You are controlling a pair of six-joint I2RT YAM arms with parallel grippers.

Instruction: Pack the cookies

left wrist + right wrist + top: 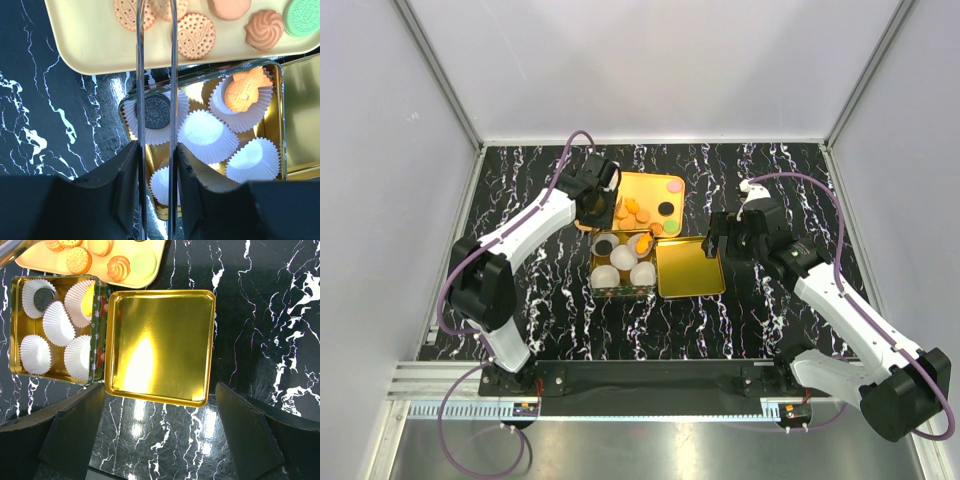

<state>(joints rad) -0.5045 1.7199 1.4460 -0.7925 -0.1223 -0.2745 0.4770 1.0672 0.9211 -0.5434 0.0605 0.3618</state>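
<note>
The cookies lie on a yellow tray (645,190): several orange ones (634,211), a black one (666,208) and a pink one (674,185). In the left wrist view I see orange discs (196,35), a swirl (264,30) and a green one (302,16). My left gripper (156,150) holds metal tongs (140,75) whose blades reach over the tray's orange cookies; their tips run out of view. The gold tin (281,125) holds white paper cups, one with a black cookie (156,111), one with an orange fish-shaped cookie (243,90). My right gripper (160,430) is open and empty, above the table near the lid.
The tin's gold lid (160,345) lies upside down just right of the tin (622,290). Three paper cups (205,132) in the tin are empty. The tray (97,271) touches the tin's far side. Black marbled table (770,300) all around, white walls on three sides.
</note>
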